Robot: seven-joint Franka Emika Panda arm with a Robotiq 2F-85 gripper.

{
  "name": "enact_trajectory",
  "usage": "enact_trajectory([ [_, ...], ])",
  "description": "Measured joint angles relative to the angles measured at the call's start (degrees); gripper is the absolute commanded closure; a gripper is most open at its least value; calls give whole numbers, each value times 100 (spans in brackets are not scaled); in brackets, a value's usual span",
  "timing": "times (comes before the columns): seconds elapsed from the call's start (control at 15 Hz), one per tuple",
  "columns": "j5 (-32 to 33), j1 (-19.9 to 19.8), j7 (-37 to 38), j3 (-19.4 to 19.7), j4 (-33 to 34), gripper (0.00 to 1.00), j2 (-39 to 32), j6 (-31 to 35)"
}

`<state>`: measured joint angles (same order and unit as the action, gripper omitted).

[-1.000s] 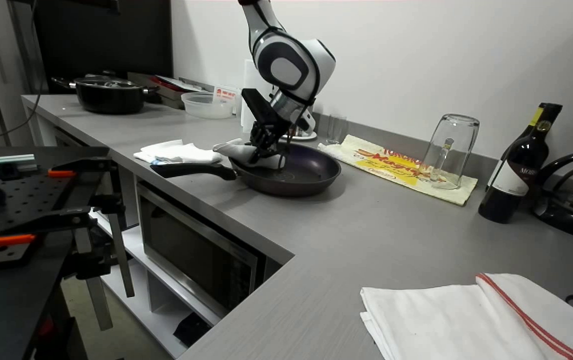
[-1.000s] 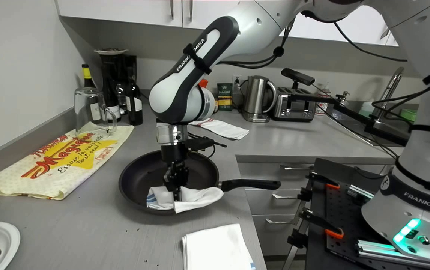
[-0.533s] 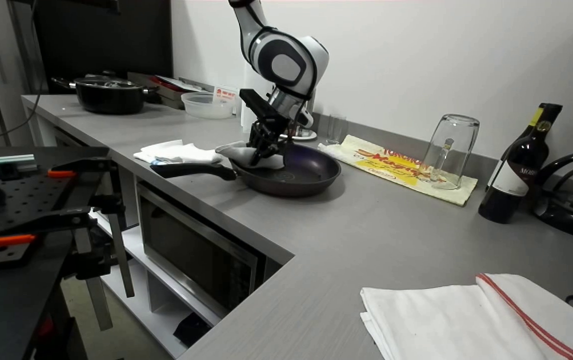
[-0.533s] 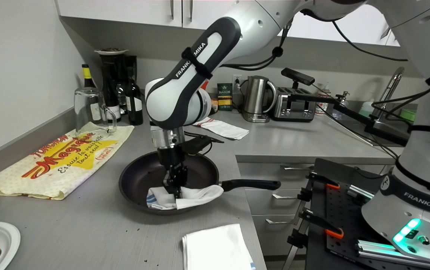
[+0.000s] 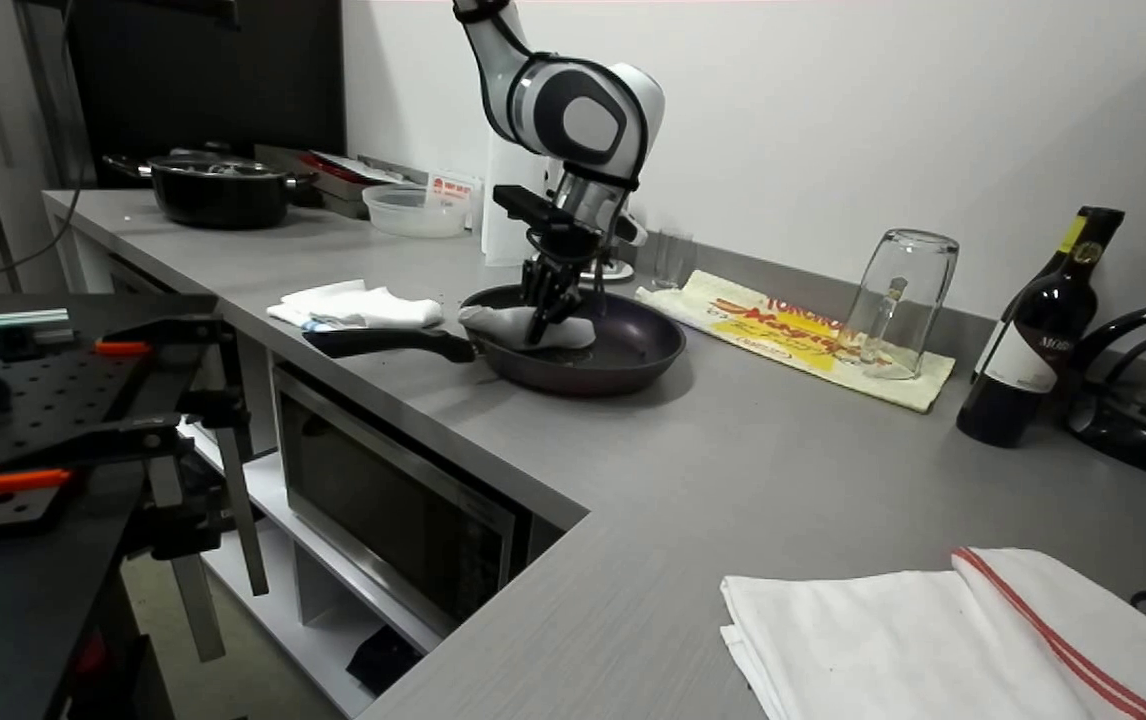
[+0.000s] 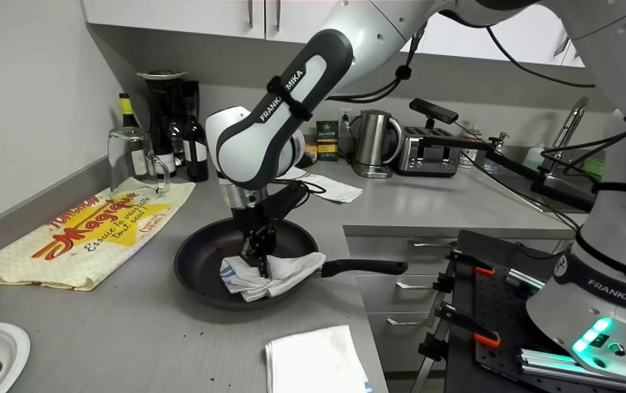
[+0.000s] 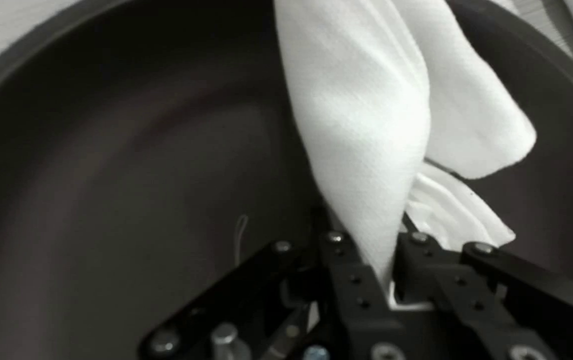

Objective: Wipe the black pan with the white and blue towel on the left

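While the gripper (image 7: 366, 226) pinches a bunched fold of the white towel with blue stripes (image 6: 283, 279), the cloth lies inside the black pan (image 6: 204, 265), one end near the handle (image 6: 366, 267). How hard it presses, I can't judge. Nothing I see steadies the pan, so a sideways rub may drag or spin it; the handle appears to jut past the edge of the worktop (image 6: 143, 349). If the fold slips, the gripper could scrape the pan instead. Just beside, a folded white towel (image 6: 316, 360) would be in the way of a sliding pan. Beyond, a glass mug (image 6: 130, 156) stands upside down on a yellow printed cloth (image 6: 89, 234), likely breakable if bumped. Farther off are wine bottles (image 6: 196, 150), a kettle (image 6: 372, 141) and a toaster (image 6: 427, 161).
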<state>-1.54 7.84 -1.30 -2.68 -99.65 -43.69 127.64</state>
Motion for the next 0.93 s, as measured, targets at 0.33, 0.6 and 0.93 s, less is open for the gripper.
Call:
enact_trajectory([
  [0.33,765,75,490,494,248,96,-95,10],
  [0.6,1307,124,912,816,457,96,-231,10],
  [0.93,2117,427,1636,1198,605,96,-336,11],
])
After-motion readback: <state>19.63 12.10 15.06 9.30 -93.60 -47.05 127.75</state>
